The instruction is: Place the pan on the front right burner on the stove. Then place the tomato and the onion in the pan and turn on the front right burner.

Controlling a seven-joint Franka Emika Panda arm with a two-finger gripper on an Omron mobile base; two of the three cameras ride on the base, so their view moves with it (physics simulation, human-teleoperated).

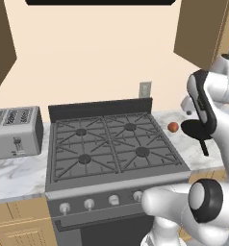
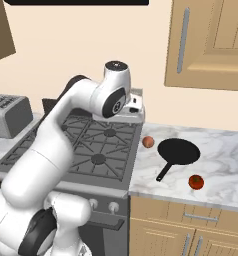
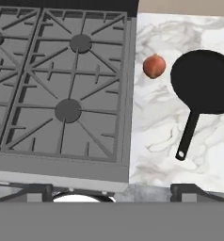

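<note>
The black pan [image 2: 178, 151] lies on the marble counter to the right of the stove [image 2: 86, 145], its long handle pointing toward the counter's front edge. The pinkish onion [image 2: 148, 142] rests between the pan and the stove's right edge. Near the counter's front edge, right of the handle, sits the red tomato [image 2: 196, 181]. My gripper [image 2: 132, 116] hangs high over the stove's right side, open and holding nothing. In the hand view its fingertips [image 3: 34, 190] stand far apart above the front right burner [image 3: 68, 110], with the onion [image 3: 154, 66] and pan [image 3: 203, 82] to the right.
A silver toaster [image 1: 15, 129] stands on the counter left of the stove. Round silver knobs [image 1: 89, 204] line the stove's front panel. Wooden wall cabinets [image 2: 211, 40] hang above the right counter. My arm hides part of the pan [image 1: 192, 127] in the left base view.
</note>
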